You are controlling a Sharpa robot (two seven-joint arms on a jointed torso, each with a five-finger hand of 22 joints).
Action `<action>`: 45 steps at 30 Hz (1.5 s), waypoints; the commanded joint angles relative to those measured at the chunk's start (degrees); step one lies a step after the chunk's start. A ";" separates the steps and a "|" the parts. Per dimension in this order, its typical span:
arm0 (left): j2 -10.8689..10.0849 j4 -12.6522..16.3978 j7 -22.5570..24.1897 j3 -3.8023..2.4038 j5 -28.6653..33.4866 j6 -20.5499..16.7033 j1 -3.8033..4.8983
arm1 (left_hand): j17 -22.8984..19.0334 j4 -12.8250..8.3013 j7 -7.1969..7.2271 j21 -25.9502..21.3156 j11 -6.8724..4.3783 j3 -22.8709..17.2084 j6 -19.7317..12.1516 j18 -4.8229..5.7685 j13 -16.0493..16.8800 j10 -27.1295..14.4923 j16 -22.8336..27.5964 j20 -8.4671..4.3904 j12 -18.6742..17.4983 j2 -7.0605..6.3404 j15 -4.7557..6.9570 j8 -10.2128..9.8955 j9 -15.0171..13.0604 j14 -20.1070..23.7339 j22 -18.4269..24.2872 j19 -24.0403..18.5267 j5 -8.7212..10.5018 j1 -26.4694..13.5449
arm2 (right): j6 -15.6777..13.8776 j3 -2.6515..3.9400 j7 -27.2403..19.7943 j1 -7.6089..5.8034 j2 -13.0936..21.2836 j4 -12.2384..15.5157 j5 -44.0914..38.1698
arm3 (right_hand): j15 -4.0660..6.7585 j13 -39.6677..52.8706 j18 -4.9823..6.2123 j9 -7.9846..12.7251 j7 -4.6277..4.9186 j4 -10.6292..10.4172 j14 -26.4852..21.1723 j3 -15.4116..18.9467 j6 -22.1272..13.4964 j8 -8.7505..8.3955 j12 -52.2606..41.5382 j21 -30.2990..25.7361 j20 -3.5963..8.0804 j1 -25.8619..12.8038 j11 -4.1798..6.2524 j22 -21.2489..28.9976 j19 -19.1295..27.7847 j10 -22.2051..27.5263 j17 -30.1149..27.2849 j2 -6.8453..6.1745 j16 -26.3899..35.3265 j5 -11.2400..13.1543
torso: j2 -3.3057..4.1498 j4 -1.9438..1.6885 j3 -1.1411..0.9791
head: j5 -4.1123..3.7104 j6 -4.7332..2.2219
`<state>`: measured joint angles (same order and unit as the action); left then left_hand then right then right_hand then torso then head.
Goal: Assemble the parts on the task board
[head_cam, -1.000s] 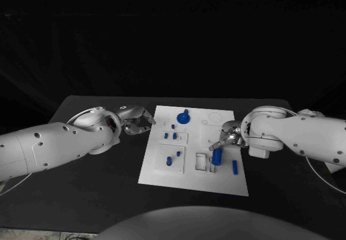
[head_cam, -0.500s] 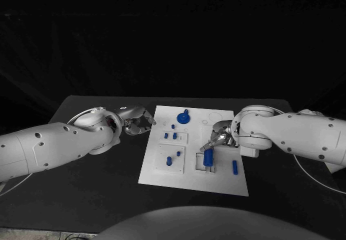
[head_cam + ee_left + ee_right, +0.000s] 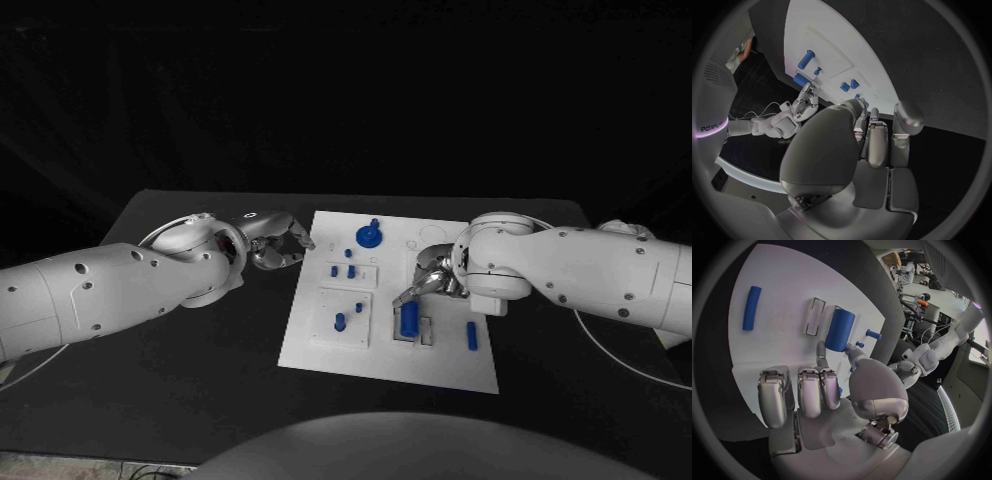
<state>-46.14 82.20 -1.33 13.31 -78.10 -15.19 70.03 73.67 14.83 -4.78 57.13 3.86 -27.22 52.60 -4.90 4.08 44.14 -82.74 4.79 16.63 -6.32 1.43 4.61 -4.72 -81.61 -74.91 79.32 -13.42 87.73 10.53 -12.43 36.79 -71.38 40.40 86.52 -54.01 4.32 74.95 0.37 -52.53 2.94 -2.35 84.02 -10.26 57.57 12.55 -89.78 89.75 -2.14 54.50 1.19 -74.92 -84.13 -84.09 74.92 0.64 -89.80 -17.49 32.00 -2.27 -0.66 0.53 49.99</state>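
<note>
The right hand point(image 3: 433, 276) is being held over the middle of the task board point(image 3: 325, 350), its fingertips point(image 3: 820, 351) pinching the far end of a thick blue cylinder point(image 3: 411, 318); the remaining fingers are curled in beside the palm. The cylinder is being carried lying flat, just over or resting at the rectangular slot point(image 3: 814, 316) near the board's near right quarter; whether it is seated cannot be told. For the step to be done well, the cylinder's long axis is probably to be kept parallel with the slot's long sides, and it should be lowered level, without being tipped, before the pinch is relaxed.

A thin blue rod point(image 3: 470, 335) is lying just beside, toward the board's right edge, and a careless sideways sweep is likely to knock it. Small blue pegs point(image 3: 340, 271) are standing toward the left edge, a short peg point(image 3: 339, 321) in a square plate near the near left corner, and a round knobbed part point(image 3: 368, 236) near the far edge.

The left hand point(image 3: 274, 247) is being kept off the board's far left corner, over the black table point(image 3: 173, 380), fingers curled inward on nothing. Open room is being left toward the near edge.
</note>
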 commanded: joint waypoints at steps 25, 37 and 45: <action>0.43 -0.19 -0.48 -0.04 0.29 1.55 0.01 | -0.03 0.00 -0.43 -0.30 0.26 -0.49 -0.08 -0.91 -0.03 0.22 0.19 0.12 0.11 0.30 -0.38 0.21 -0.06 0.20 -7.27 -0.57 -0.35 -0.35 | 2.47 -0.12 -0.17 0.74 -0.25 0.15 -0.50 | -0.53 15.05 -0.30 0.32 0.82 -4.27 5.98 5.75 -1.63 -1.30 -0.22 0.01 -0.36 -5.98 -0.86 -14.98 -5.72 -5.91 15.08 -2.97 -0.20 14.68 | 0.05 0.08 0.00 | 0.20 0.01; 0.45 -0.21 -0.67 -0.04 0.45 1.92 0.00 | -0.06 -0.01 -0.52 -0.44 0.26 -0.51 0.00 -0.94 -0.03 0.25 0.20 0.14 0.10 0.32 -0.40 0.26 -0.09 0.22 -7.24 -0.63 -0.35 -0.37 | -1.64 -0.10 -1.58 0.78 0.78 0.31 -0.39 | -0.88 15.05 -0.18 0.07 1.41 -8.70 5.98 10.62 -4.07 -2.16 -0.22 -0.39 -0.63 -8.60 -1.35 -14.82 -5.49 -5.91 15.08 -4.91 -0.20 14.72 | -0.01 0.04 -0.02 | 0.47 0.01; 0.26 -0.11 -0.50 -0.04 0.51 1.53 0.00 | -0.04 -0.04 -0.58 -0.46 0.26 -0.54 0.05 -0.94 -0.03 0.27 0.19 0.16 0.09 0.34 -0.41 0.29 -0.10 0.21 -7.23 -0.63 -0.36 -0.37 | -7.18 0.03 -5.40 -0.01 3.71 2.08 -0.42 | -1.15 15.05 -0.32 -1.50 1.66 -11.56 5.98 13.36 -5.56 -0.99 -0.22 0.06 -0.92 -7.40 -1.59 -15.01 -5.76 -5.91 15.08 -3.99 -0.20 14.67 | -0.03 0.02 0.00 | 0.48 0.01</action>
<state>-45.92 81.96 -1.84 13.30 -77.93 -14.07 70.01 73.68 14.67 -5.00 56.90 3.86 -27.38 52.82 -4.90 4.08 44.14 -82.74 5.00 16.63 -6.32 1.23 4.61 -4.76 -81.40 -74.90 79.12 -13.42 87.73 7.08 -12.45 34.66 -71.14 43.74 88.19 -54.13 3.48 74.95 0.37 -53.94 4.57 -13.90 84.02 2.89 52.30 11.43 -89.78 89.75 -2.70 46.67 -0.02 -74.90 -84.00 -84.04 74.90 -3.71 -89.80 -3.10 31.98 -2.24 -0.68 1.03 49.99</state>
